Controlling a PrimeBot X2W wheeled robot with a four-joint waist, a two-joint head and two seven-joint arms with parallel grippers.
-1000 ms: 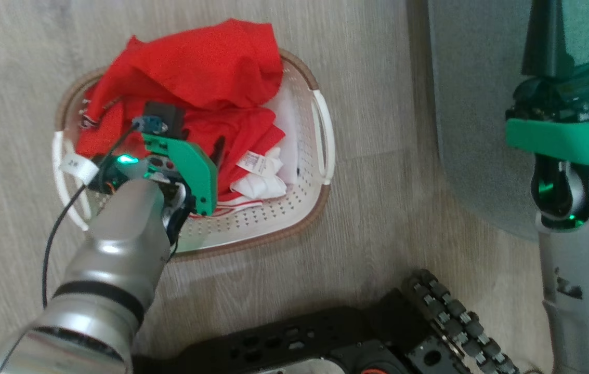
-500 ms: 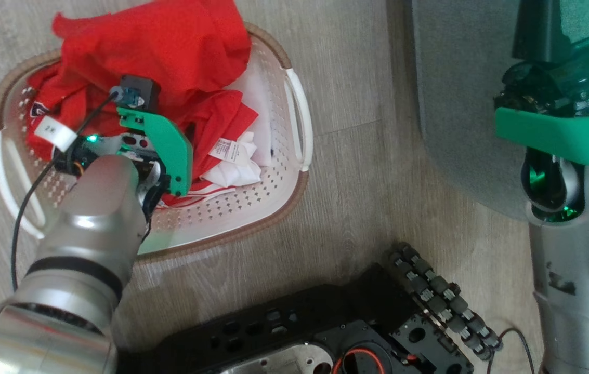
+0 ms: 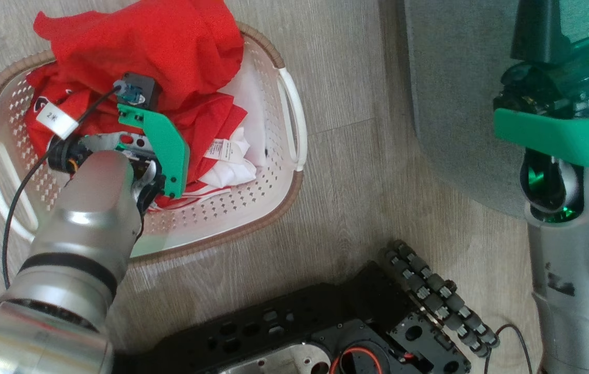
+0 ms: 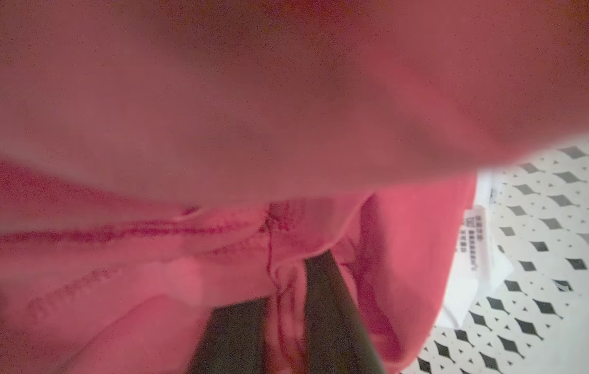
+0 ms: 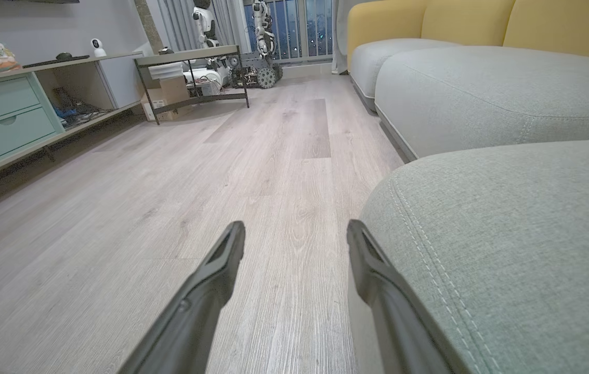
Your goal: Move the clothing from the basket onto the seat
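Black wheeled base [image 3: 284, 332] with roller wheel [image 3: 440, 301]: sitting lowest in the head view, on the wood-look floor [image 3: 346, 67].

Silver left forearm [image 3: 91, 218]: reaching down into the basket [image 3: 252, 208].

Left end effector [image 4: 286, 280]: its two dark fingers are pressing close together, pinching a fold of the clothing [image 3: 169, 47] between them.

Clothing, red with white panels: lying heaped inside the basket and bulging over its far rim. A white care tag [image 3: 220, 149] is showing beside the green wrist bracket.

Basket, cream, perforated, brown-rimmed: standing on the floor, well apart from the seat [image 3: 450, 104].

Right end effector [image 5: 295, 226]: fingers are standing wide apart, gripping nothing, hovering just beside the seat's rounded, stitched edge.

Seat, grey-green: lying bare in both views.

Second grey cushion [image 5: 481, 93] and yellow backrest [image 5: 460, 21]: lying beyond the seat.

Low table [image 5: 190, 57] and drawer unit [image 5: 8, 119]: standing across the room.
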